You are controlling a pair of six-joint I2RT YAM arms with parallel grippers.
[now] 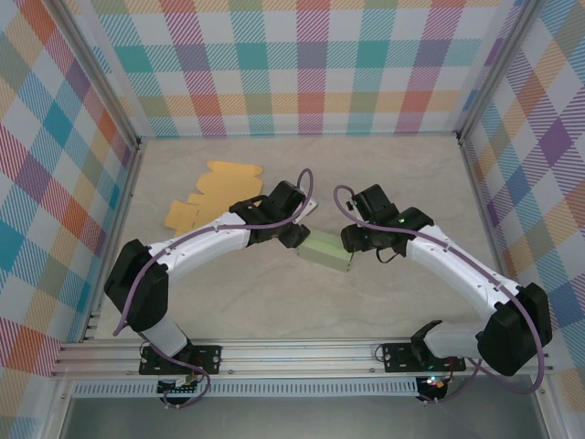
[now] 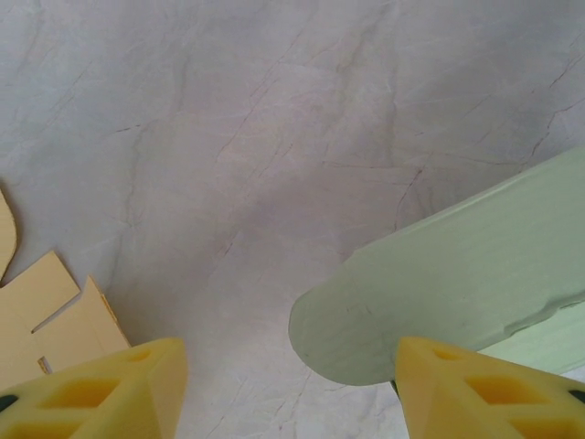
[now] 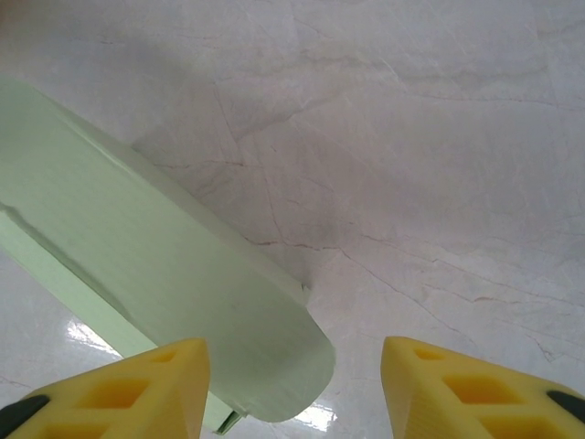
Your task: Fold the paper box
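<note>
Seemingly, left gripper (image 2: 288,357) and right gripper (image 3: 294,355) gape beside paper box (image 1: 325,249) flaps; bare table (image 1: 411,174) beyond.

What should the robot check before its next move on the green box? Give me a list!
1. The left tool is open: ok.
2. The right tool is open: ok.
3. The green box lies between both tools: ok.
4. The rounded flap is tucked in: not ok, it sticks out.
5. The yellow paper pieces lie apart from the box: ok.
</note>
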